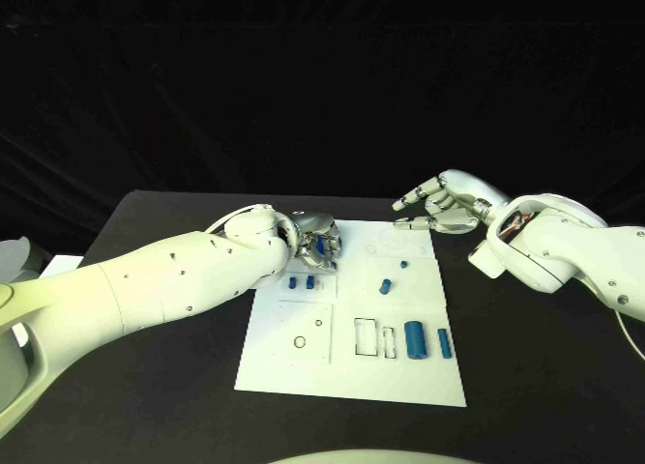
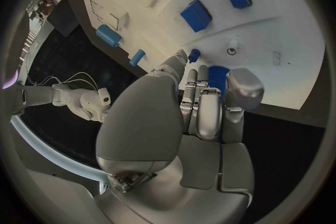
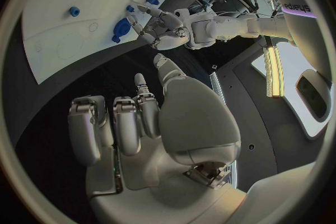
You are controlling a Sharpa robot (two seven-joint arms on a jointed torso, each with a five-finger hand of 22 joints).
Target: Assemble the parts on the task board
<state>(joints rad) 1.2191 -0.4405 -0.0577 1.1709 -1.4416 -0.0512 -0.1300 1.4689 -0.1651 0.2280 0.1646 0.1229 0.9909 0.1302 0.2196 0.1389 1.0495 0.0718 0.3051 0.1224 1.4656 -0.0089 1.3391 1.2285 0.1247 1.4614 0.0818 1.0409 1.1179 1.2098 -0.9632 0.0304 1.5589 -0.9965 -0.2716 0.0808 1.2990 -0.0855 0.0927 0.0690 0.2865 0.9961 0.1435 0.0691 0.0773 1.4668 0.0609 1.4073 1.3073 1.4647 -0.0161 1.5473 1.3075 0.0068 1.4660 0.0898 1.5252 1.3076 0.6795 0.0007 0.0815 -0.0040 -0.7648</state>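
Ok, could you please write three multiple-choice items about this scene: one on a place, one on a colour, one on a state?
1. Where is the left hand?
A. over the task board's far left corner
B. on the black table beside the board
C. over the board's near right corner

2. What colour are the parts?
A. red
B. grey
C. blue

3. The right hand is:
A. gripping a part
B. holding nothing
C. pressing on the board

Key:
1 A, the head view shows it there.
2 C, every piece is blue.
3 B, its fingers are apart and bare.
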